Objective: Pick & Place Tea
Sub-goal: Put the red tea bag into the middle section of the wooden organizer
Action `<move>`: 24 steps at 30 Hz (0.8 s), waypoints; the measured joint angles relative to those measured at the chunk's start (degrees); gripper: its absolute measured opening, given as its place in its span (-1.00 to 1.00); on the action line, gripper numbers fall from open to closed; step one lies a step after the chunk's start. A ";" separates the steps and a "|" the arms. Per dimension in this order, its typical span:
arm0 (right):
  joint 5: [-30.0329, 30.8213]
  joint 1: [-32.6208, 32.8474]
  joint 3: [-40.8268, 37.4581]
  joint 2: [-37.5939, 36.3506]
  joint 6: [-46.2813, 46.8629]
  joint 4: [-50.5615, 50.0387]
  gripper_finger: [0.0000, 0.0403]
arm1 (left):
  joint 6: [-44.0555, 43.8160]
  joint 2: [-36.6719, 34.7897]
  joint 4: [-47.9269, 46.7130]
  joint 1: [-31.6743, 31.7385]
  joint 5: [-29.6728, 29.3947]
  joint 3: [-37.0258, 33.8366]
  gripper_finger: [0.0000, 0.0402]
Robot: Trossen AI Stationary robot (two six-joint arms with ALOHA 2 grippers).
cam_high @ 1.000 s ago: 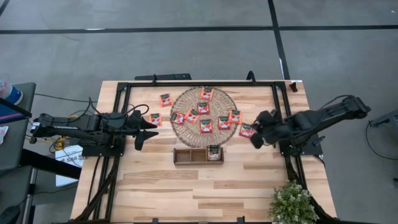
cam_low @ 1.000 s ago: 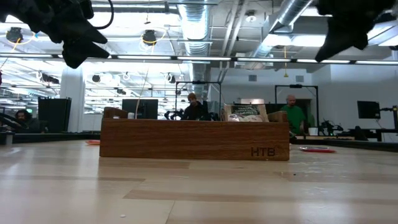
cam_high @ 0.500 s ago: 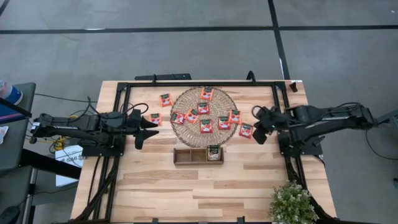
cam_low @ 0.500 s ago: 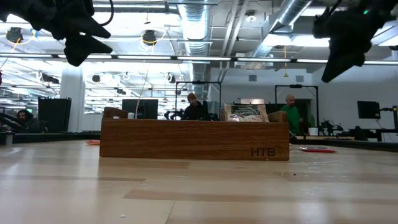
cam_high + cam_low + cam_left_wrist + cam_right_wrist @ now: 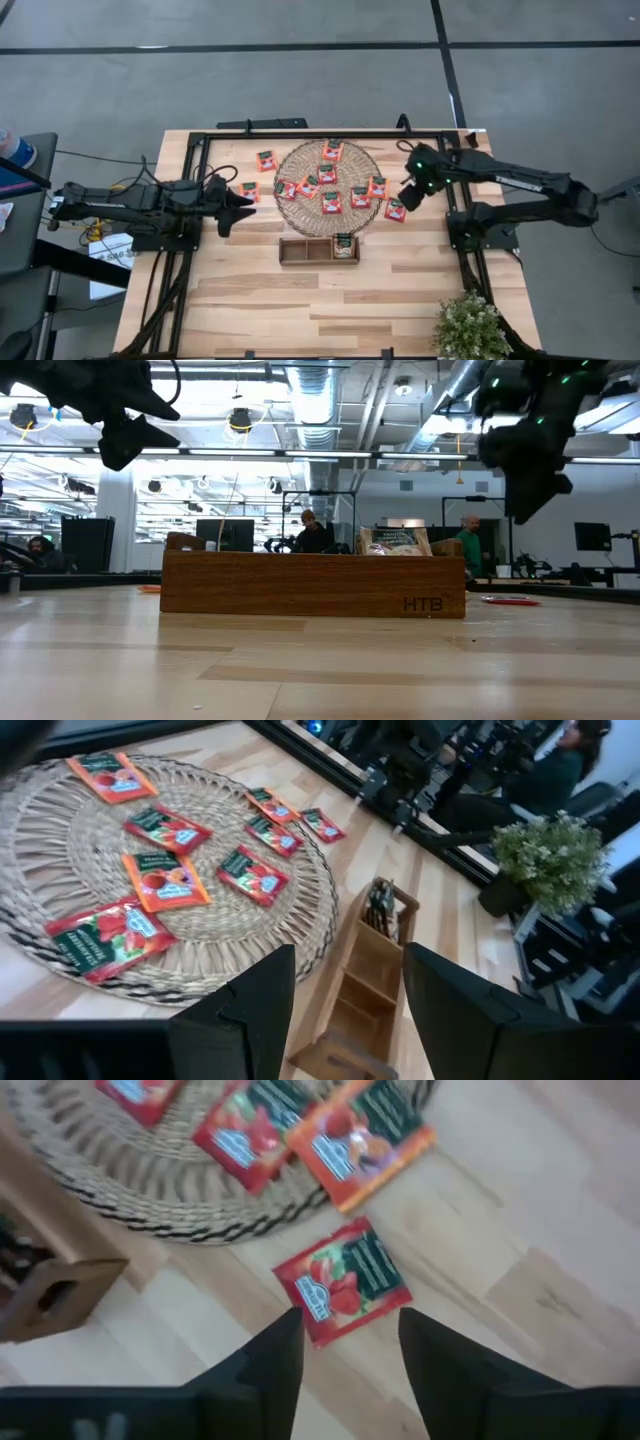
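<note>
Several red-orange tea sachets lie flat on the round woven mat [image 5: 328, 188]. Two more lie on the table left of the mat [image 5: 265, 160]. One red sachet [image 5: 396, 209] lies flat on the table at the mat's right edge. Another sachet [image 5: 344, 246] stands in the right compartment of the wooden tray [image 5: 305, 251]. My right gripper [image 5: 410, 195] is open and empty above the red sachet, which shows just ahead of its fingers in the right wrist view [image 5: 343, 1283]. My left gripper [image 5: 235, 205] is open and empty, left of the mat and above the table.
A black frame [image 5: 320, 134] runs along the table's far, left and right sides. A potted plant [image 5: 470, 325] stands at the near right corner. Bare wood lies in front of the tray. In the low view, people show in the room beyond the tray [image 5: 312, 585].
My right gripper has gone toward the table's far edge and down, to a place over the red sachet beside the mat's right edge; its arm has stretched out toward the mat. The sachets and the tray have not moved.
</note>
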 joint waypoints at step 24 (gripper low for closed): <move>5.50 2.03 8.07 28.22 -7.26 1.37 -0.44 | -1.25 10.17 -0.01 0.07 -6.48 0.00 -0.11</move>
